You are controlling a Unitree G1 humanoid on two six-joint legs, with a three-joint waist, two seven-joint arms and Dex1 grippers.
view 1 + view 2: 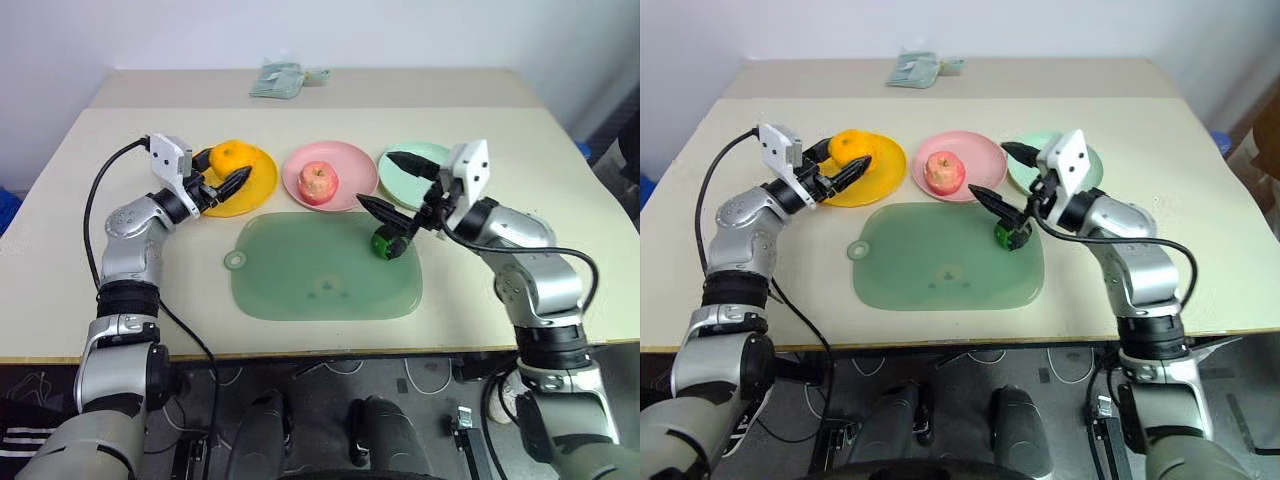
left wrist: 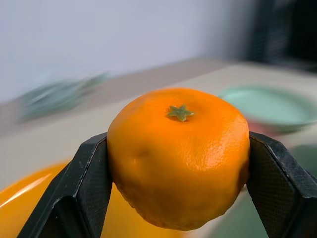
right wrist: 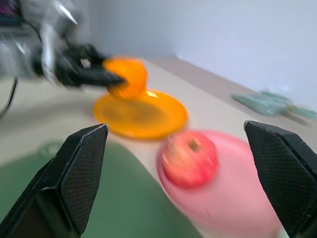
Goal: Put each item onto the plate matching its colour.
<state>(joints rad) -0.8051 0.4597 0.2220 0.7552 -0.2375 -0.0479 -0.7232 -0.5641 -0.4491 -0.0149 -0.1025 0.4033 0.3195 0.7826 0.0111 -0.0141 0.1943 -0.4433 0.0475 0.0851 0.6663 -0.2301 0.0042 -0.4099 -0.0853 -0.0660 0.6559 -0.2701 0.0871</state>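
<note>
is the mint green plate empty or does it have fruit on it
Empty: the mint green plate holds no fruit; the dark green fruit sits on the mat.

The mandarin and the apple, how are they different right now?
The mandarin is orange, the apple pink-red. The mandarin is gripped between the fingers of the left end effector over the yellow plate, while the apple sits free on the pink plate, untouched. The mandarin shows a small green star-shaped stem cap; the apple shows a dimpled top. Both are round fruits at the plate matching their colour.
</note>
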